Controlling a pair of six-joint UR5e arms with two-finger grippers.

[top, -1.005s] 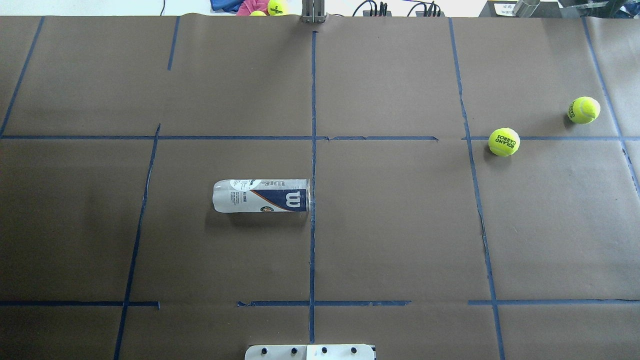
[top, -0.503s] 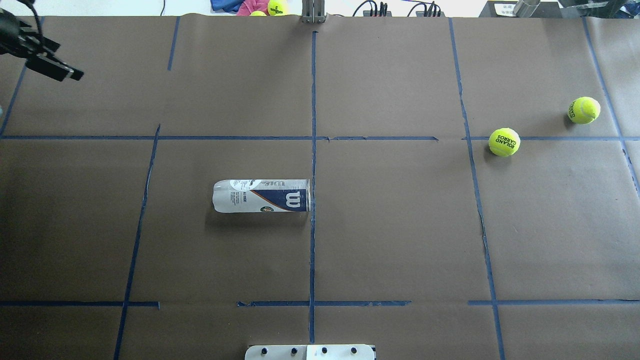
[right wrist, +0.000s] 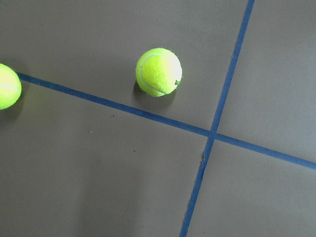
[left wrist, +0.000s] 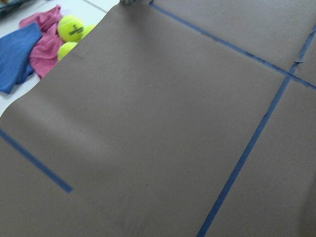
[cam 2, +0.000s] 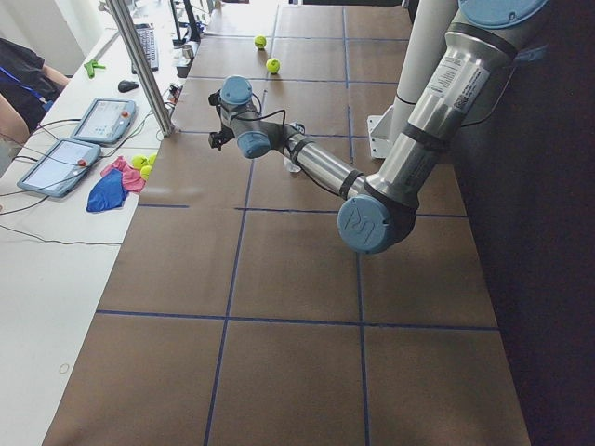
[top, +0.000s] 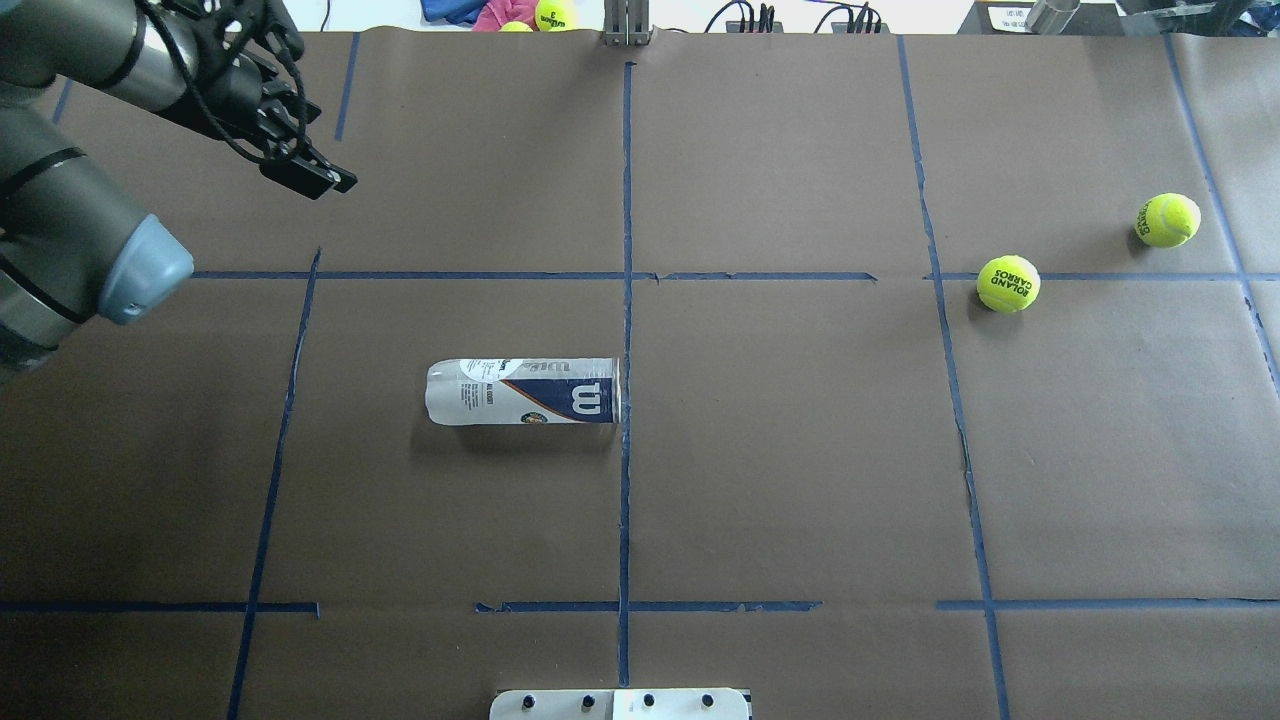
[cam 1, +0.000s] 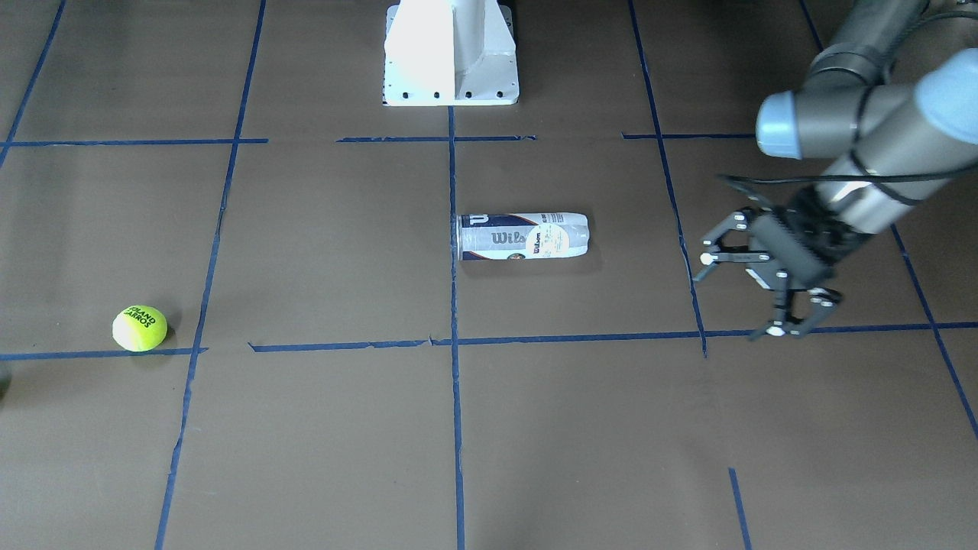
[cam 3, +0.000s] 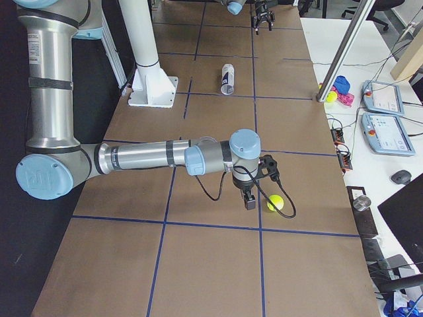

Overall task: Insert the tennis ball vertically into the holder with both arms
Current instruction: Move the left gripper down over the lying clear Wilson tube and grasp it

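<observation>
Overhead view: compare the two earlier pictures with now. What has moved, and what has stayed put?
The left arm has swung in from the top-left corner, farther over the table, its gripper open and empty. Nothing was grasped. The can still lies on its side; the nearer ball and farther ball kept their places.

Holder (top: 523, 391) down on its side mid-table — clear Wilson can, navy and white label, metal-rimmed mouth right at the centre tape line (top: 626, 200), closed end toward the robot's left. Tennis ball (top: 1008, 284) well apart, far over on the robot's right — fuzzy yellow-green, ROLAND GARROS lettering facing up, resting against a cross tape line (top: 1100, 276). Not in the can.
</observation>
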